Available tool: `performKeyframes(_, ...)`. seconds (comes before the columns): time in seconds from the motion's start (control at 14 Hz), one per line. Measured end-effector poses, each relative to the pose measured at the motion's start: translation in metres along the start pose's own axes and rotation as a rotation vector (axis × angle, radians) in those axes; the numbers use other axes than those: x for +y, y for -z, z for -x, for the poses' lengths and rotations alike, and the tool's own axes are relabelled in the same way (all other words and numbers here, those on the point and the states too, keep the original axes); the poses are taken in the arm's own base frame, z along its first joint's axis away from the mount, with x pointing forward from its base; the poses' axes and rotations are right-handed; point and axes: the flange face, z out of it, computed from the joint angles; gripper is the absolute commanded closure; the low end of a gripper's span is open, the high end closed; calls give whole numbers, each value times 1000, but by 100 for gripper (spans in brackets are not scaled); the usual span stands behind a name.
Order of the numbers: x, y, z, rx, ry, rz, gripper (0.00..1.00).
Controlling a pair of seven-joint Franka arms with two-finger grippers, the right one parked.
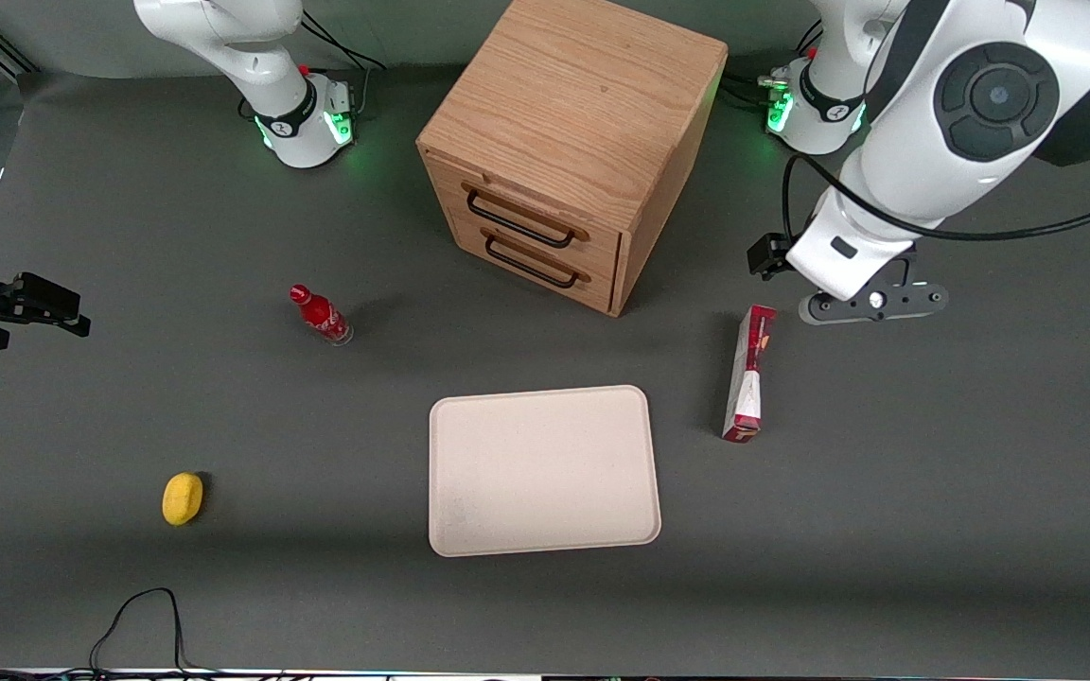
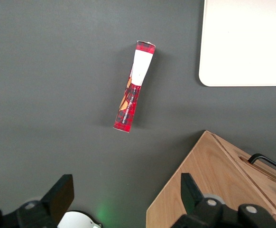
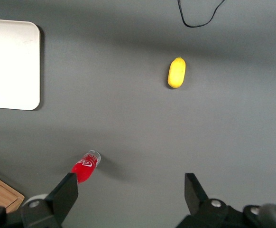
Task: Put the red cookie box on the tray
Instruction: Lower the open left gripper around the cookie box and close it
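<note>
**Q:** Dark grey matting covers the whole worktop [image 1: 933,530]. What lies on it, starting nearest the front camera?

**A:** Nearest is the tray [image 1: 469,530], flat, beige and empty. A yellow lemon-like object [image 1: 183,498] sits toward the parked arm's end of the worktop.

**Q:** And the red cookie box?

**A:** The red cookie box [image 1: 749,372] lies on the matting just beside the tray, toward the working arm's end, apart from the tray's rim. Its white-banded end points toward the front camera. It has not been picked up.

**Q:** Farther back?

**A:** A small red bottle [image 1: 320,315] stands toward the parked arm's end. Farther still is a wooden drawer cabinet [image 1: 573,113] with two black handles.

**Q:** Where is the claw?

**A:** The claw [image 2: 126,197] hangs above the worktop near the box's farther end. It is spread wide and holds nothing. The wrist view frames the box between its fingers [image 2: 62,192], which suggests it is lining up over the box for a descent.
</note>
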Motion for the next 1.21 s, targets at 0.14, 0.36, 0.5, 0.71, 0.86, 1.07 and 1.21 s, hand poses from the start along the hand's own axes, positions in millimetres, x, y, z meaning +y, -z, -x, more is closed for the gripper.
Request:
performKeyframes(0.14, -3, -15, -8, 8, -29, 7, 0)
performKeyframes(0.36, -6, -62, -23, 21, -58, 15, 0)
performKeyframes(0.5, -12, -102, -34, 40, -83, 30, 0)
performKeyframes(0.71, -20, -168, -42, 73, -96, 49, 0)
performKeyframes(0.86, -21, -213, -43, 84, -117, 54, 0)
performKeyframes(1.07, -20, -272, -44, 98, -131, 65, 0)
performKeyframes(1.21, -14, -301, -47, 97, -140, 72, 7)
